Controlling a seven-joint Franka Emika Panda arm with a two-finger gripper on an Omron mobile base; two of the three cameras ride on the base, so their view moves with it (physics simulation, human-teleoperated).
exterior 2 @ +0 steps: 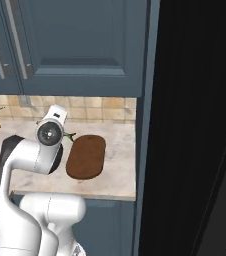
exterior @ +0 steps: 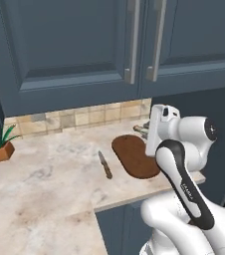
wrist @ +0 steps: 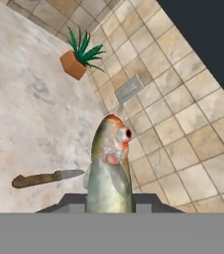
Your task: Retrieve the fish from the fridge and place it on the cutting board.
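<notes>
Carry step: gripper clamped narrowly on the fish, held above the counter near the board; next, lower it squarely onto the board, then release.

No readable txt, labels, brand names, nos. or signs anywhere. Only candidate: small dark marking on the white arm link in left base view, too small and blurred to make out. Cabinets, tiles, counter etc. carry no lettering.
</notes>
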